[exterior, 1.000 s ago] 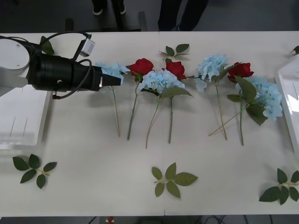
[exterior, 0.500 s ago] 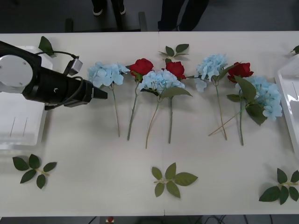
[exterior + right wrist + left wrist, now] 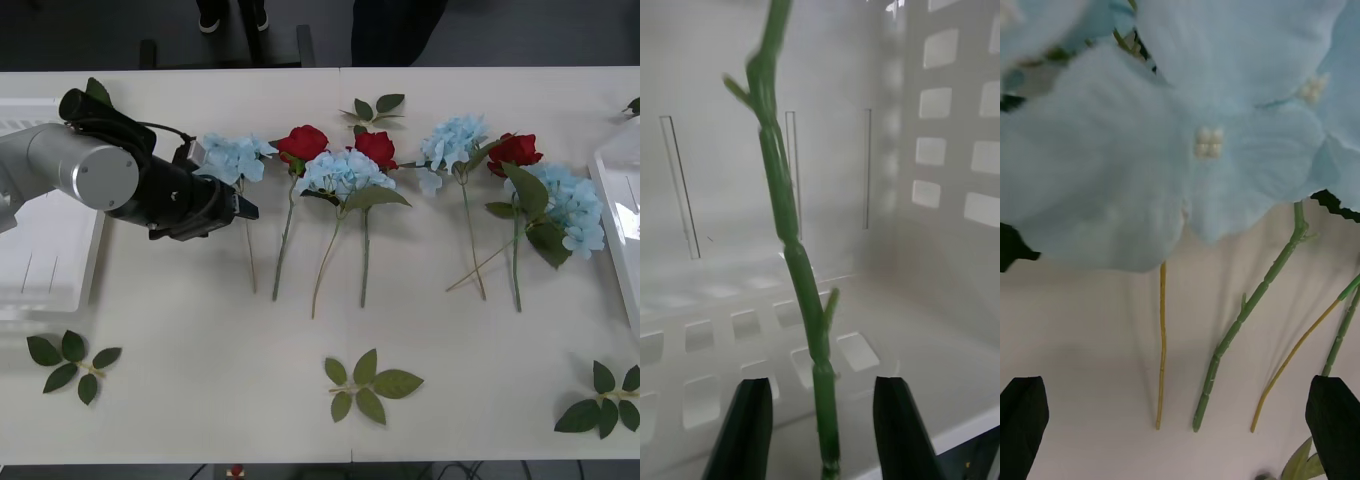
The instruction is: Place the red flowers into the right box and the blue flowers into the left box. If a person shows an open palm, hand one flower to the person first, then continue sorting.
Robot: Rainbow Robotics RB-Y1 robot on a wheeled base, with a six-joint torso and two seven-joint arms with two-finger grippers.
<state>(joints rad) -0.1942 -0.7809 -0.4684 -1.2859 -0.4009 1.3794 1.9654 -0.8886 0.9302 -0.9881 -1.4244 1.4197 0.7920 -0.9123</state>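
Several blue flowers (image 3: pixel 232 157) (image 3: pixel 345 172) (image 3: pixel 455 140) (image 3: pixel 572 205) and three red flowers (image 3: pixel 303 142) (image 3: pixel 377 148) (image 3: pixel 515 150) lie in a row on the table, stems toward me. My left gripper (image 3: pixel 245 207) hovers open at the leftmost blue flower's stem, just below its bloom (image 3: pixel 1150 150); its black fingers (image 3: pixel 1022 420) stand wide apart. The left box (image 3: pixel 50 240) lies under that arm. My right gripper (image 3: pixel 824 435) is open inside the right box (image 3: pixel 955 150), and a green stem (image 3: pixel 801 285) lies between its fingers without touching them. The right box (image 3: pixel 618 190) shows at the table's right edge.
Loose green leaf sprigs lie at the front left (image 3: pixel 70 362), front middle (image 3: pixel 368 385), front right (image 3: pixel 603 400) and back middle (image 3: pixel 375 108). People's legs stand behind the far table edge. Bare table stretches in front of the stems.
My left gripper drew back from the leftmost blue bloom, then swung down and right to its stem. The arm turned. The flowers have not moved.
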